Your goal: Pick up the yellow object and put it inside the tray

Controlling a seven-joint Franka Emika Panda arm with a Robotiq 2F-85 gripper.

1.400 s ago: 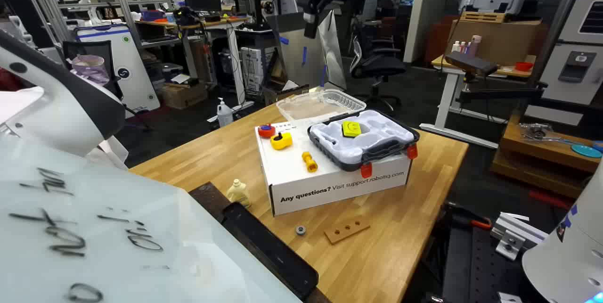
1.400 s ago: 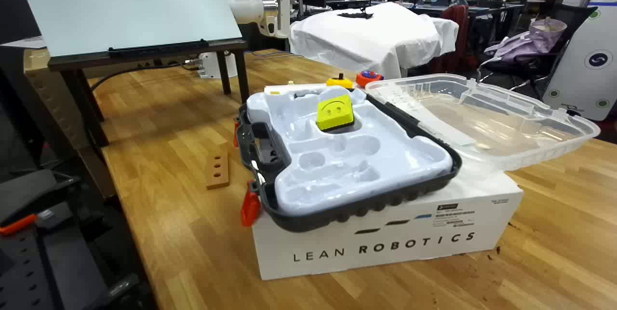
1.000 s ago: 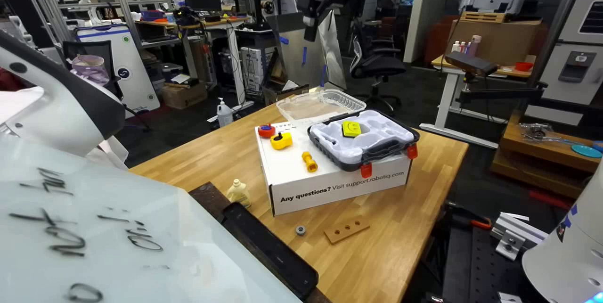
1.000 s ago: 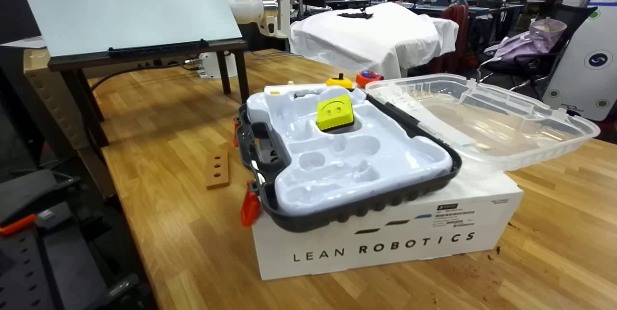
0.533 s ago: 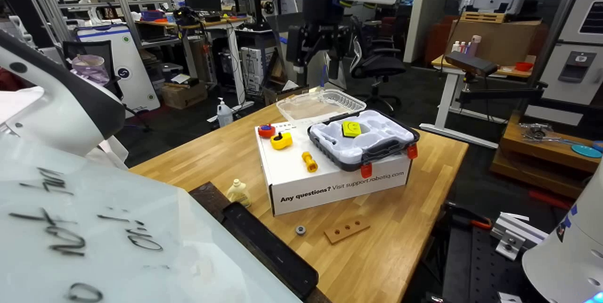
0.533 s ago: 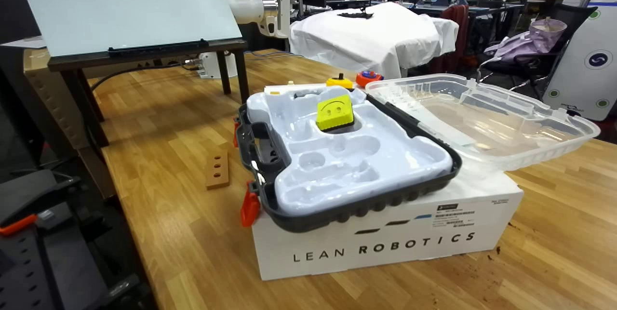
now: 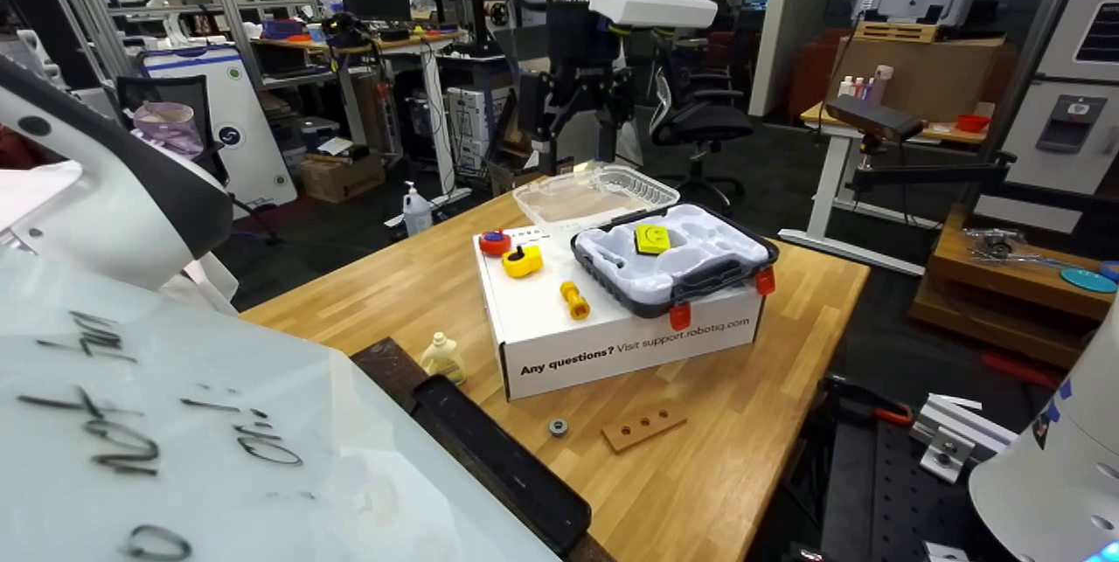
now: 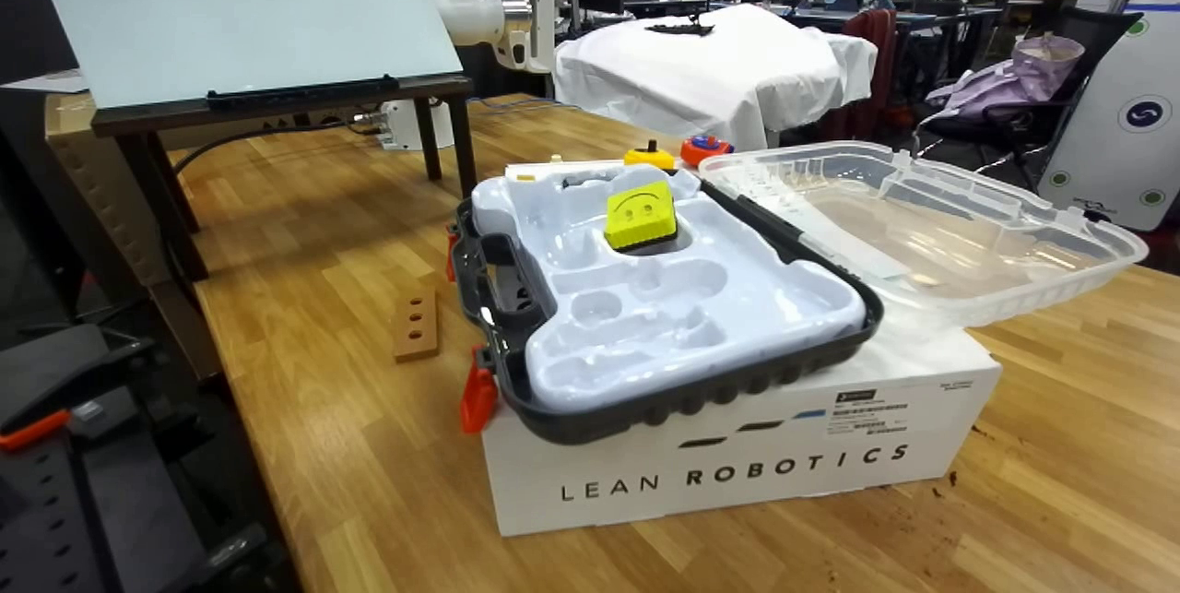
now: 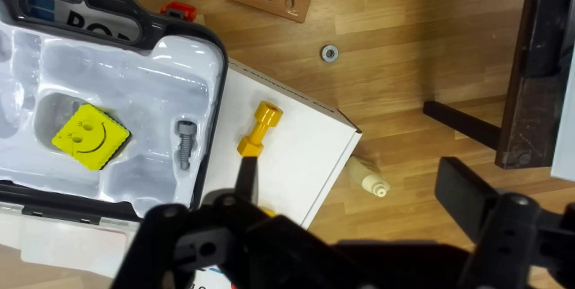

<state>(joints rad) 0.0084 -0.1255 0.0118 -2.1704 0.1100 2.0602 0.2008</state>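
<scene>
Smiley block [image 9: 92, 136] is already in the tray [image 9: 143, 75], sitting cocked over a pocket; leave it. Grey bolt [image 9: 184, 145] is in the tray too, along the edge nearest the pick. Pick, as I read the task: the yellow piece [image 9: 259, 131], lying on the white box [image 9: 296, 163] just beside the tray, outside its dark case [image 9: 150, 24]. Rounded yellow toy [image 7: 522, 262] (in an exterior view) is on the box as well, a bit farther from the tray; not the target, I'd say. Gripper [image 9: 348, 167] is up in the air, off the tray on the piece's side, jaws spread wide, nothing held. To do: shift toward the tray until the piece is mid-gap, turn the wrist slightly so the jaws meet square across the thin waist, then straight down. Watch the tray-side jaw: strip between piece and case looks narrow, likely snag. Don't press into the box. Squeeze gently, piece could roll. Lift above the tray rim before crossing, let go low, away from block and bolt. Cream bottle [image 9: 368, 179], well apart from the tray, shouldn't interfere.
</scene>
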